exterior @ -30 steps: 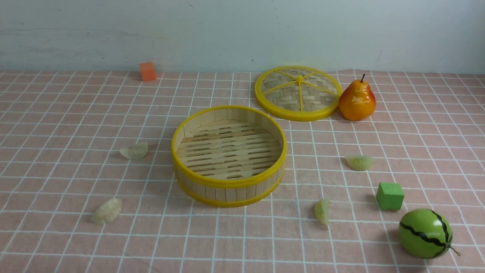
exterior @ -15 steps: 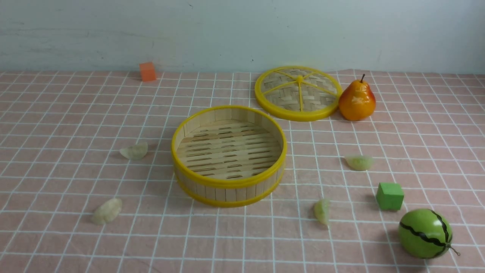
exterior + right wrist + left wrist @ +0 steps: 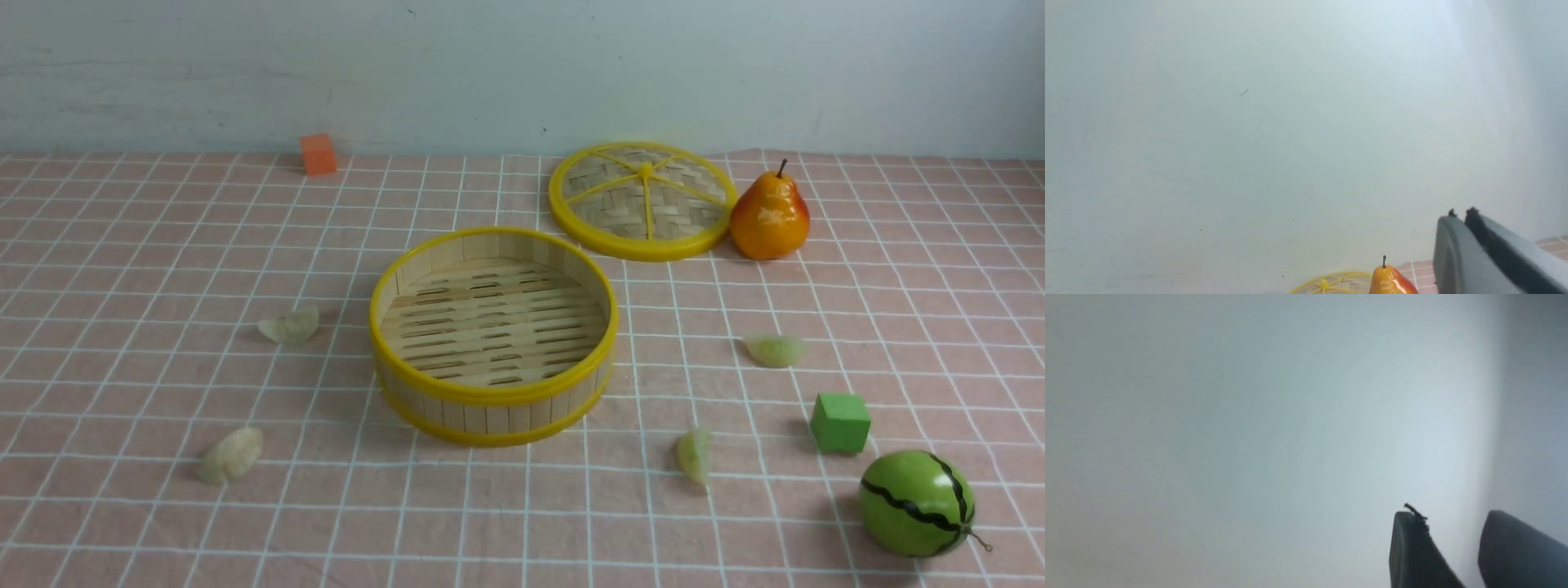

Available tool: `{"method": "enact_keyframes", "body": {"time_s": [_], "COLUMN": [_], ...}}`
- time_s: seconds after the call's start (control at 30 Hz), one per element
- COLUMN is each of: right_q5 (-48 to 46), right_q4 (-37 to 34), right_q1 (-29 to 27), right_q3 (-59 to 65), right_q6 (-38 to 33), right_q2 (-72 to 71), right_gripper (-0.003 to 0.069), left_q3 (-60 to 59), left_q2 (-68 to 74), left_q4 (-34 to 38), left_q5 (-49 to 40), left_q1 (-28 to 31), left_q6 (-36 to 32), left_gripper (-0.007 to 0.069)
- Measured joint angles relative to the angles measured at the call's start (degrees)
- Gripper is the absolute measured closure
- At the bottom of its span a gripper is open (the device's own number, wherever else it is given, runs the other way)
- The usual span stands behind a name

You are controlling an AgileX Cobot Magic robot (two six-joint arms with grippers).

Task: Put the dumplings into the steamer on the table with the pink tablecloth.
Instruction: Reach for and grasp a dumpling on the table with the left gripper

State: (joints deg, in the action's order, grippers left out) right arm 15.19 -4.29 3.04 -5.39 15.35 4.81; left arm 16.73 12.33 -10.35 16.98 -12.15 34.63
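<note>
Front, worktop: the worktop (image 3: 98, 523) is covered by a pink cloth (image 3: 939, 269) with a white grid.
Front, steamer: the steamer (image 3: 490, 418) stands upright in the middle of the cloth, uncovered, its slatted floor bare.
Front, cream dumplings: both lie on the cloth left of the steamer. The far cream dumpling (image 3: 289, 326) is near its wall but apart from it. The near cream dumpling (image 3: 231, 454) is further left and closer to the camera.
Front, green dumplings: both lie on the cloth right of the steamer. The near green dumpling (image 3: 694, 454) is close to its front right edge. The far green dumpling (image 3: 775, 349) is further right.
Front, lid: the lid (image 3: 642, 201) lies flat behind the steamer to the right, apart from it.
Front, pear: the pear (image 3: 770, 216) stands upright just beside the lid's rim, on the side away from the steamer.
Front, green cube: the green cube (image 3: 840, 422) sits right of the steamer, beyond both green dumplings.
Front, melon: the melon (image 3: 916, 503) is the thing furthest right of the steamer and nearest the camera.
Front, orange cube: the orange cube (image 3: 317, 154) sits behind the steamer to the left, at the foot of the wall (image 3: 522, 73).
Left wrist, left hand: the left hand (image 3: 1449, 516) has its two dark fingers (image 3: 1412, 555) apart with pale wall showing between them; it is open and grips nothing.
Right wrist, right hand: the right hand (image 3: 1461, 216) has its fingers (image 3: 1457, 261) slightly apart; it is still closing, on nothing.
Right wrist, background: the pear (image 3: 1390, 281) sits beside the lid's (image 3: 1331, 283) rim, with a strip of cloth (image 3: 1549, 245) under the pale wall.
</note>
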Motion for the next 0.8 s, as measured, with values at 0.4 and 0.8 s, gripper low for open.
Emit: {"method": "enact_keyframes", "body": {"time_s": [0.4,0.8], "right_q5": [-31.6,-54.7], "right_q4": [13.7,7.1], "right_q1": [0.0,10.4], "right_q3": [-13.4,-33.4], "right_q6": [1.0,-15.9], "right_q2": [27.5,59.0], "right_gripper": [0.0662,0.0661], "left_q3": [5.6,20.6], "left_q2": [33.0,51.5], "left_q4": [3.7,-1.3], "left_q5": [-1.0,-30.3], "left_q1": [0.0,-0.1], "left_q6": [2.8,8.7], "left_gripper": [0.0386,0.0629]}}
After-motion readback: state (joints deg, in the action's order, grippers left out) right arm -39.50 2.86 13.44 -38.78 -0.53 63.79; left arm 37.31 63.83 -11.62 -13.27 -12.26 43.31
